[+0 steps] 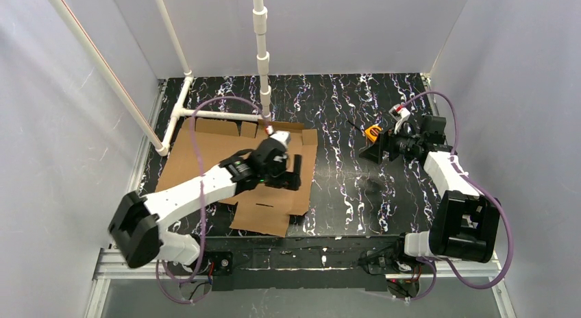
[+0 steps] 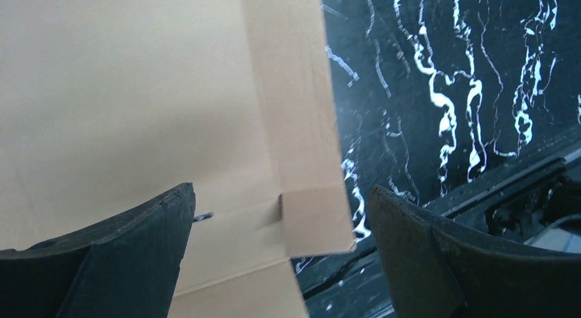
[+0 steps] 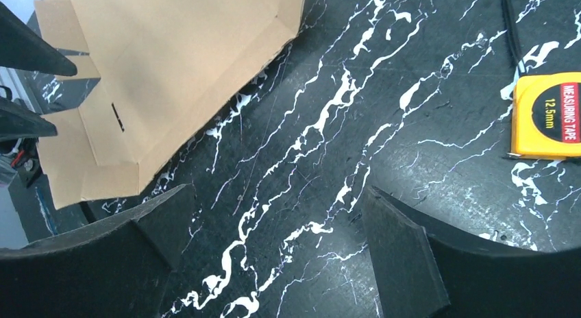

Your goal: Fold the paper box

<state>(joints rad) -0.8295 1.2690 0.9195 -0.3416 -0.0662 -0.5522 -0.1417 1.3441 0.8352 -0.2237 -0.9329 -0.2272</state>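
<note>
Top external view: the paper box lies flat and unfolded on the left half of the worktop, partly under my left arm. I see no panel raised yet.
Left fingers: spread wide and grasping nothing. One tip is over the cardboard and the other over bare worktop, so they straddle the box's right edge.
Why there: my guess is they're lined up to catch the narrow side strip and tip it up along its crease.
Contact: the left wrist view is close and blurry, but the tips are well above the board, not touching it.
Right fingers: spread and empty over bare worktop, well apart from the box. I read this as parked clear so the left arm can work.
Tape measure: small hard orange-yellow case with a printed label, lying near the right fingers. It isn't part of the fold.
Box material: plain brown corrugated board, matte and stiff-looking, with straight scored creases, stepped tabs at the corners and a small dark slot in one panel.
Worktop surface: black with white marble-like veining, and it looks smooth. I'd expect a flat blank to slide on it if pushed sideways.
</note>
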